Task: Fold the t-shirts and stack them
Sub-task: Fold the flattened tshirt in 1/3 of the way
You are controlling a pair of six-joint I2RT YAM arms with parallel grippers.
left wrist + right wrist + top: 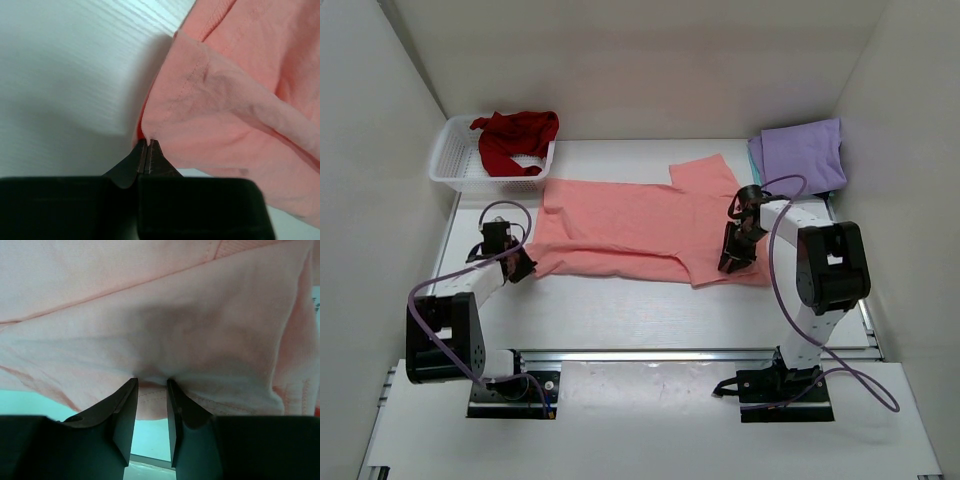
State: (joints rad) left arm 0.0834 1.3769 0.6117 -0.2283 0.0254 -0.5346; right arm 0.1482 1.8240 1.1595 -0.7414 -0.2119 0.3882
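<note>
The left gripper's two dark fingers are pressed flat together, with no gap showing between them. At their tips they pinch the hemmed corner of the salmon-pink t-shirt. In the left wrist view the cloth rises from that pinch and fills the right half of the frame, and bare white table lies to the left.

The right gripper's fingers stand a little apart, not closed on anything, and the edge of the same shirt sags into the narrow gap between the tips. The cloth spreads across the whole upper part of that frame, and a seam runs slantwise near the top.

In the overhead view the salmon-pink t-shirt lies spread across the middle of the table. Its body runs left to right and one sleeve points toward the upper right. The left gripper is at the shirt's lower left corner and the right gripper is at its lower right edge, each arm reaching up from its base at the bottom of the frame.

In the upper left a dark red t-shirt lies crumpled in a white lattice basket, draped partly over the basket's rim. In the upper right a folded lavender t-shirt sits on the table, well apart from the basket. A strip of a teal t-shirt shows along its left edge, underneath it. The lower left of the lavender shirt lies near the salmon shirt's raised sleeve
</note>
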